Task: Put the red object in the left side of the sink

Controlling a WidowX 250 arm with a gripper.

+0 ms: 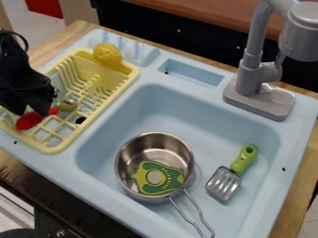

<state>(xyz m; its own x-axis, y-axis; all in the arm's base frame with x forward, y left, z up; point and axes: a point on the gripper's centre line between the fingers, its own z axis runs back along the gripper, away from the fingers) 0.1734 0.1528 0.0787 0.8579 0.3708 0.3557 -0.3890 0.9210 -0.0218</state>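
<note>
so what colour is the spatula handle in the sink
bright green handle, best seen in the camera view

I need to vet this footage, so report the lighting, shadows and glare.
Camera view: soft shading in the light-blue plastic sink, its left inner wall darker than the rim; camera view: bright glints on the round stainless-steel pot and on the slotted metal head of the green-handled spatula; camera view: the black two-finger gripper is so dark that little surface detail reads.

Light wood countertop (303, 176); black panel (162, 28) beyond far edge, brown wood surface (205, 10) above. Pale floor (34, 25) past far left corner.
</note>
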